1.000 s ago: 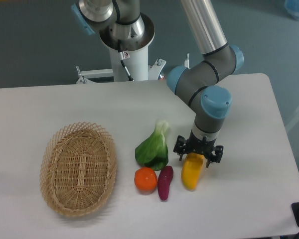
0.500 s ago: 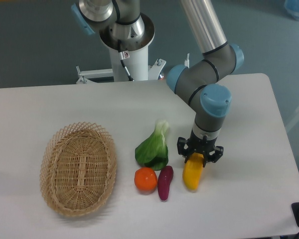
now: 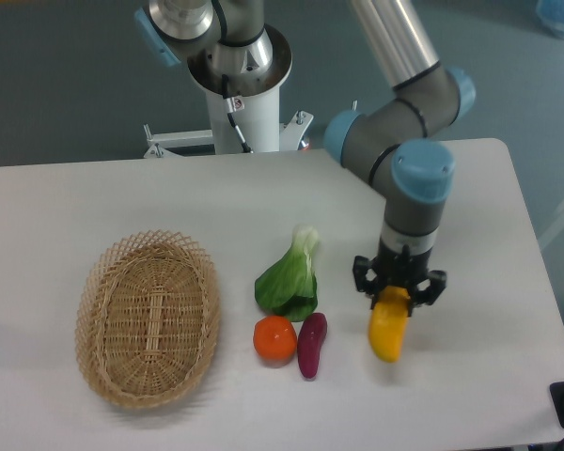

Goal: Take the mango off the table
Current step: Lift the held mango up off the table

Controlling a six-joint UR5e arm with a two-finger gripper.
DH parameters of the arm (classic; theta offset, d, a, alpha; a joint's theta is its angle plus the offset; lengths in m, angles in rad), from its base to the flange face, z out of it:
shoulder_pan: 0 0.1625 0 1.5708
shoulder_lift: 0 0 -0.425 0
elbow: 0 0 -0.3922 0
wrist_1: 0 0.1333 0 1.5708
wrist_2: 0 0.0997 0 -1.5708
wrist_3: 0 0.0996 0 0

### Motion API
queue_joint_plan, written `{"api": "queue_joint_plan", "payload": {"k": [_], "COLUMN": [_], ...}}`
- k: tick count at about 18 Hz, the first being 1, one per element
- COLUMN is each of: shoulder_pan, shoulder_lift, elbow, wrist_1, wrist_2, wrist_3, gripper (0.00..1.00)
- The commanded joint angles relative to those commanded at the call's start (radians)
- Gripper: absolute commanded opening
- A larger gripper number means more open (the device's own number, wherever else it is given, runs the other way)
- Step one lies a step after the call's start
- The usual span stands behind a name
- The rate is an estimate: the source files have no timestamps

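while one gripper [image 3: 399, 290] clamps one mango [image 3: 388, 328], one orange [image 3: 274, 339] sits on the table [image 3: 470, 216].

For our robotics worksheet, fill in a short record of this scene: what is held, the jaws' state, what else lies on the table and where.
held: mango, gripped at its upper end by the gripper
jaws: shut on the mango
basket: left on the table, nothing in it
bok choy: centre
orange: in front of the bok choy
sweet potato: right of the orange, beside it
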Motion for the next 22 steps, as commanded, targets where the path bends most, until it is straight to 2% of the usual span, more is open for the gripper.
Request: {"api": "queue_joint_plan", "payload": {"k": [4,7,9,12,14,22], "shoulder_pan": [0.034,0.064,0.089,0.124,0.140,0.147], "shoulder_lift": [0.041,0.075,0.084,0.127,0.141,0.143], "elbow": [0.028,0.023,0.019,0.028,0.037,0.061], "wrist_1": [-0.014,-0.018,-0.060,-0.167,-0.202,-0.218], "wrist_2": [-0.002,-0.002,-0.002,0.000,0.003,0.003], "wrist_3": [0.037,0.090,0.145,0.263,0.294,0.299], "gripper": [0.49,0.50,0.50,0.50,0.50,0.50]}}
